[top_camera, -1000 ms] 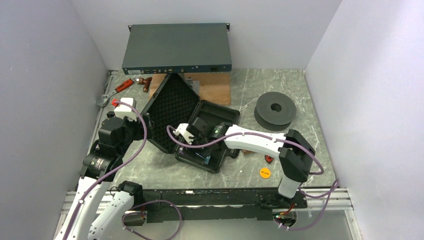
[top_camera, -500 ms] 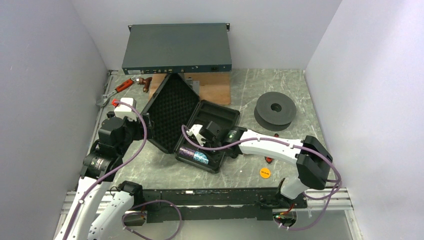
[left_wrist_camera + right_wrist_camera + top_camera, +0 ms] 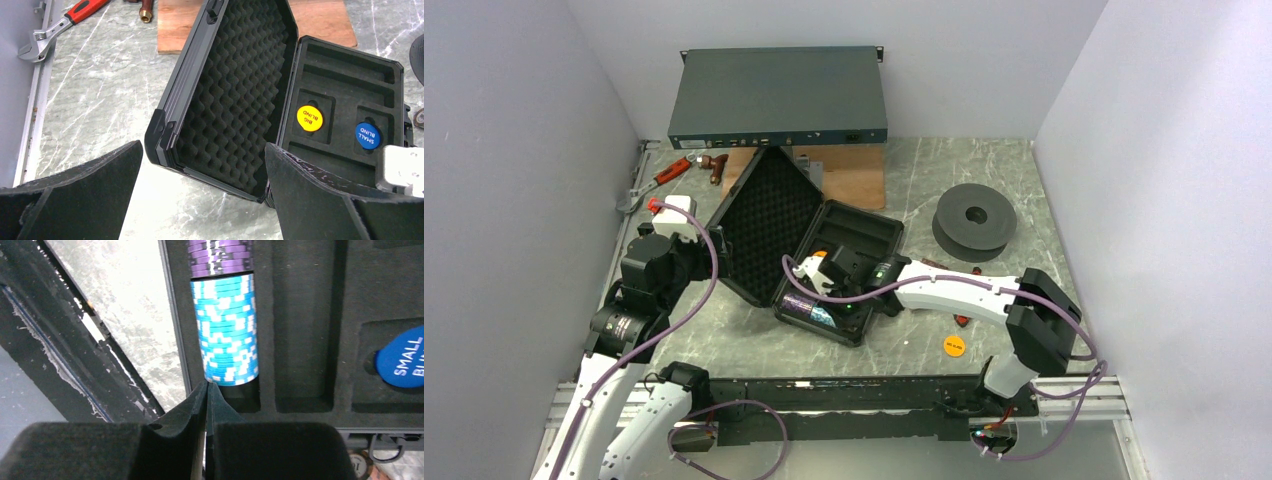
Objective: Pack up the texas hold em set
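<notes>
The black case (image 3: 876,228) lies open on the table, its foam-lined lid (image 3: 764,222) tilted back to the left. A purple chip roll (image 3: 220,257) and a teal chip roll (image 3: 227,330) lie end to end in the case's front slot. A yellow disc (image 3: 309,118) and a blue disc (image 3: 367,135) sit in square pockets. An orange disc (image 3: 953,346) lies on the table near the front edge. My right gripper (image 3: 207,385) is shut and empty, its tips at the near end of the teal roll. My left gripper (image 3: 202,150) hangs open left of the lid's corner, holding nothing.
A big grey rack unit (image 3: 779,95) stands at the back, with a wooden board (image 3: 852,180) in front of it. A red-handled wrench (image 3: 65,22) lies at the back left. A black spool (image 3: 974,218) sits to the right of the case. Small items (image 3: 962,318) lie near the orange disc.
My right gripper has come off the chip rolls in the front slot, drawn back to the right and closed its jaws. The left arm has not moved.
</notes>
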{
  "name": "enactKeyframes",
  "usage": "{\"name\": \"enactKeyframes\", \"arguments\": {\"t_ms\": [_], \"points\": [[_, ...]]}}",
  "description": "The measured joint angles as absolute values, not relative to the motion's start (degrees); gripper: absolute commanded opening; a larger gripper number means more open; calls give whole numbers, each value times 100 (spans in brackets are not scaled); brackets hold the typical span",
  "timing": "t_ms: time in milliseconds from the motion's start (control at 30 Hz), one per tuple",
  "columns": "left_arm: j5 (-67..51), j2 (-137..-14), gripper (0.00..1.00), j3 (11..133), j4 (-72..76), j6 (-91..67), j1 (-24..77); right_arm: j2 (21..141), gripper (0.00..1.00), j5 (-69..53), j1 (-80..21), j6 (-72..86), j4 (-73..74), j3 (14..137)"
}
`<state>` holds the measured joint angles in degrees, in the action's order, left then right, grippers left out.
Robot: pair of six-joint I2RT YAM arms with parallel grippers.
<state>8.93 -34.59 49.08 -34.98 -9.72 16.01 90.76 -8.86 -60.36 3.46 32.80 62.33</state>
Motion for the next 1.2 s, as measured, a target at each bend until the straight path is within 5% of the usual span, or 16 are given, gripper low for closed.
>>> {"name": "enactKeyframes", "arguments": {"t_ms": [200, 400, 667, 867, 967, 1067, 1200], "points": [[893, -3459, 99, 4908, -3500, -972, 1601, 9203, 10, -996, -6053, 346, 3245, 6241], [893, -3450, 99, 4908, -3500, -972, 1601, 9048, 36, -967, -6075, 405, 3249, 6261], [893, -3395, 99, 4908, -3496, -972, 1601, 8112, 47, -233, -5800, 589, 3013, 6198], [891, -3395, 99, 4908, -3498, -972, 1601, 7244, 75, 539, -5662, 1127, 2676, 5638], [891, -3398, 99, 4908, -3498, -972, 1601, 6766, 79, 1107, -5625, 1619, 2523, 5203], [891, -3400, 99, 4908, -3498, -972, 1601, 6187, 99, 1743, -5551, 2292, 2412, 4759], [888, -3433, 99, 4908, -3496, -972, 1601, 5389, 100, 2593, -5446, 3253, 2316, 4222]]}}
